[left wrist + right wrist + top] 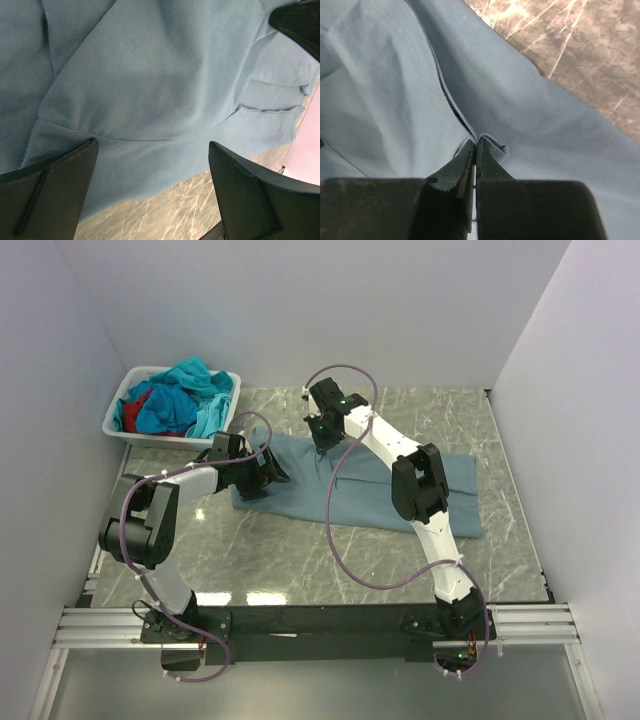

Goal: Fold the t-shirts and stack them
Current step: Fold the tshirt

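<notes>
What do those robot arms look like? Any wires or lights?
The left arm and right arm are white with black joints and purple cables; small green lights dot the right one. Left hand and right hand: two black wedge fingers.

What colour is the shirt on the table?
The shirt is plain dusty grey-blue; top view shows it best.

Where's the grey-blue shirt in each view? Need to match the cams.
Top external: grey-blue shirt spread across the centre of the picture.
Left wrist: fills most of the frame, above the open left fingers.
Right wrist: covers everything but the top right; shut right fingers pinch a fold.
Shared landmark: marble table, bottom centre in left wrist, top right in right wrist.
</notes>
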`<state>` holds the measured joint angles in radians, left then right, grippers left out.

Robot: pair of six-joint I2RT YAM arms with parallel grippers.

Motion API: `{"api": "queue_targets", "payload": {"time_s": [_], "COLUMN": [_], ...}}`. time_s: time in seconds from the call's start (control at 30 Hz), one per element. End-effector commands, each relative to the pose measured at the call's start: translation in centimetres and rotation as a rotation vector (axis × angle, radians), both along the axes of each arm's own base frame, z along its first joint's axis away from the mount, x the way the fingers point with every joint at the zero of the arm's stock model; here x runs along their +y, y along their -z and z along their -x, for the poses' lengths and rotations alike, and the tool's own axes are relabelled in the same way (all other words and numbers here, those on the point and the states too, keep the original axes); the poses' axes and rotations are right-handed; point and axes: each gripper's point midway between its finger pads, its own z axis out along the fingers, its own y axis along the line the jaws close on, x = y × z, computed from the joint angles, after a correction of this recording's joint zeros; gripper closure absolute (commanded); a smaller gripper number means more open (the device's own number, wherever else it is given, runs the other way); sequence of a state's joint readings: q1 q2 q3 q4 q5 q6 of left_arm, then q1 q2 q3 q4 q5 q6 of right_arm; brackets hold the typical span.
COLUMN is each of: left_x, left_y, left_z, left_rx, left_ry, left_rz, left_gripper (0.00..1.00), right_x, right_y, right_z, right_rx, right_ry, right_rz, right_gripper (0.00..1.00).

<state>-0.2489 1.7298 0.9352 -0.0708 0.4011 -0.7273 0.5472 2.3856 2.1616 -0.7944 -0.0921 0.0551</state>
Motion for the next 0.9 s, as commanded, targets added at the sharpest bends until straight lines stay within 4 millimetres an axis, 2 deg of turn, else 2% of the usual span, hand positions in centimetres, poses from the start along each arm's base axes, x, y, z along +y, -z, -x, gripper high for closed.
{"api": "queue_targets", "payload": {"time_s": [0.0,0.13,0.23,0.27,0.37,0.4,0.43,0.5,0.6,0.77,0.87], "left_x": [1.3,1.3,1.2,1.2,1.2,1.1,1.1,1.2,1.2,1.2,1.5], "left_y": [1.9,1.9,1.9,1.9,1.8,1.8,1.8,1.7,1.6,1.2,1.2], "left_z": [0.4,0.5,0.4,0.4,0.4,0.4,0.4,0.4,0.3,0.2,-0.2], "left_rx": [0.025,0.026,0.026,0.026,0.023,0.022,0.021,0.022,0.019,0.006,0.001], "left_ry": [-0.023,-0.018,-0.018,-0.017,-0.016,-0.015,-0.014,-0.016,-0.020,-0.021,-0.038], "left_rz": [-0.057,-0.055,-0.055,-0.054,-0.051,-0.049,-0.048,-0.047,-0.050,-0.048,-0.066], "left_gripper": [0.01,0.01,0.01,0.01,0.01,0.01,0.01,0.01,0.01,0.01,0.01], "right_x": [0.7,0.5,0.0,-0.2,-0.9,-1.2,-1.5,-1.6,-1.8,-2.5,-3.7], "right_y": [-4.1,-3.7,-3.1,-3.1,-3.7,-4.6,-4.4,-5.5,-4.8,-2.4,-1.5], "right_z": [-1.2,-1.6,-1.7,-1.9,-2.1,-2.2,-2.0,-1.9,-1.2,0.2,0.6], "right_rx": [-0.083,-0.086,-0.077,-0.089,-0.108,-0.125,-0.122,-0.145,-0.114,-0.048,-0.029], "right_ry": [0.027,0.058,0.092,0.112,0.152,0.164,0.170,0.179,0.188,0.219,0.277], "right_rz": [-0.038,-0.009,0.004,0.020,0.040,0.036,0.043,0.027,0.021,0.041,0.062], "right_gripper": [1.00,1.00,0.66,0.49,0.39,0.38,0.38,0.38,0.38,0.38,0.38]}}
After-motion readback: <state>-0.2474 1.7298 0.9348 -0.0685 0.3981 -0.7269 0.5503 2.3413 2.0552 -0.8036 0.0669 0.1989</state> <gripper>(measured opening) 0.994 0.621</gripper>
